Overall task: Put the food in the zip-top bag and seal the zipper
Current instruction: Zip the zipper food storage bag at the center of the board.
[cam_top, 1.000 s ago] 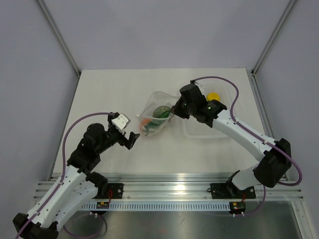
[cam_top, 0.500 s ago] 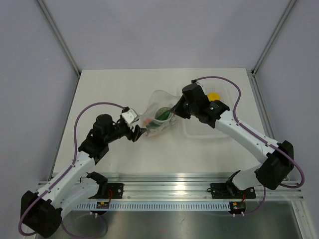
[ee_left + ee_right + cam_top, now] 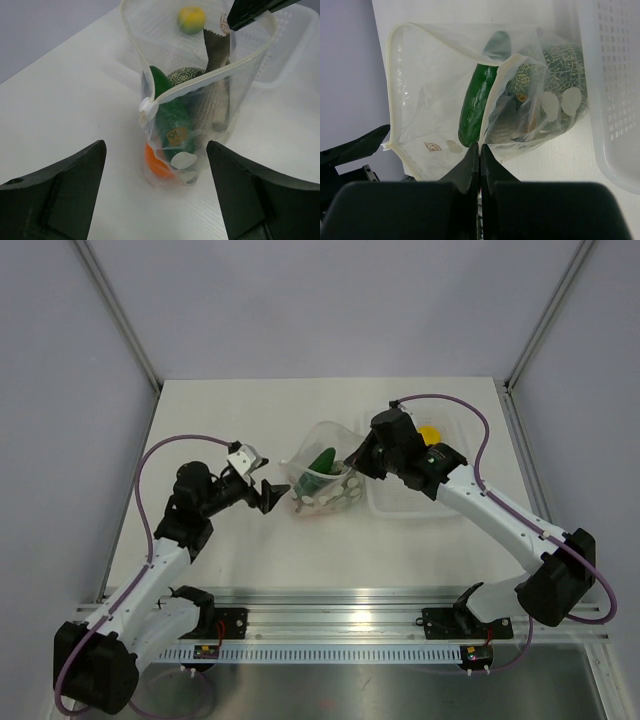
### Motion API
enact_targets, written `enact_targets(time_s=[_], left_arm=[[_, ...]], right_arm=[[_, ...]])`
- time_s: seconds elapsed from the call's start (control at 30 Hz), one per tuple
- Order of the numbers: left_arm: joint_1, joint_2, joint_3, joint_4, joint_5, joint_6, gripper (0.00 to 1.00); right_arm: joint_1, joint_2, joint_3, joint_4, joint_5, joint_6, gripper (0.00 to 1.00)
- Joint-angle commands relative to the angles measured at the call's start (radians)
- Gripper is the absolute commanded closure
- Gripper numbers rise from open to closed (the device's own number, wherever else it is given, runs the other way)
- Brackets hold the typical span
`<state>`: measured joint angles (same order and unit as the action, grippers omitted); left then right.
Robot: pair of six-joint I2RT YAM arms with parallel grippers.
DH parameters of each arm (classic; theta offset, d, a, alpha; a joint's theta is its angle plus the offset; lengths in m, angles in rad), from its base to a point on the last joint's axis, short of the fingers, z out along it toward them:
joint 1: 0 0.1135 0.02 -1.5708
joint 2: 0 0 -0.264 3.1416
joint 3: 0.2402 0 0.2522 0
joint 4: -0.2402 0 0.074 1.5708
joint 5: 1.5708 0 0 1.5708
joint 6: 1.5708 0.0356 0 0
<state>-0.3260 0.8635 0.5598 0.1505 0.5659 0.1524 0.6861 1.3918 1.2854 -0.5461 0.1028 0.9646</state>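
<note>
Tabletop (image 3: 200, 420) centre, top cam: the zip-top bag (image 3: 325, 480) stands there w/ mouth open. The right claw (image 3: 352, 462) is pinched on its rim, on the side toward the right edge. The left claw (image 3: 272, 495) is spread wide, just beside the bag toward the left edge. A clear tray (image 3: 410, 505) lies btw. bag and right edge of tabletop, w/ the yellow lemon-like piece (image 3: 428, 433) in it.

Left wrist cam: in the bag are the dark green cucumber (image 3: 172, 117), speckled green ball (image 3: 186, 76), brownish fish-like piece (image 3: 218, 60) and, at the bottom, small orange ball (image 3: 155, 162). The zipper (image 3: 215, 77) is not sealed; a white slider (image 3: 146, 107) sits at one end.

Right wrist cam: fingers closed tight on the rim strip.
</note>
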Motion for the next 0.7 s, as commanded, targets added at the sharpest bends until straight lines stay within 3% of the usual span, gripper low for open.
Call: enact_targets(time_s=[0.0,0.27,0.47,0.67], left_arm=[[0.039,0.055,0.011,0.099,0.1,-0.025,0.15],[0.041,0.154,0.063,0.116,0.199,-0.054,0.28],[0.039,0.177,0.051,0.216,0.264,-0.12,0.3],[0.033,0.213,0.066,0.21,0.293,-0.122,0.55]], right_arm=[[-0.008,-0.034,0.003,0.04,-0.015,-0.015,1.0],[-0.011,-0.031,-0.008,0.038,-0.018,-0.015,1.0],[-0.014,-0.008,-0.003,0.044,-0.029,-0.018,1.0],[-0.014,-0.008,-0.008,0.046,-0.029,-0.015,1.0]])
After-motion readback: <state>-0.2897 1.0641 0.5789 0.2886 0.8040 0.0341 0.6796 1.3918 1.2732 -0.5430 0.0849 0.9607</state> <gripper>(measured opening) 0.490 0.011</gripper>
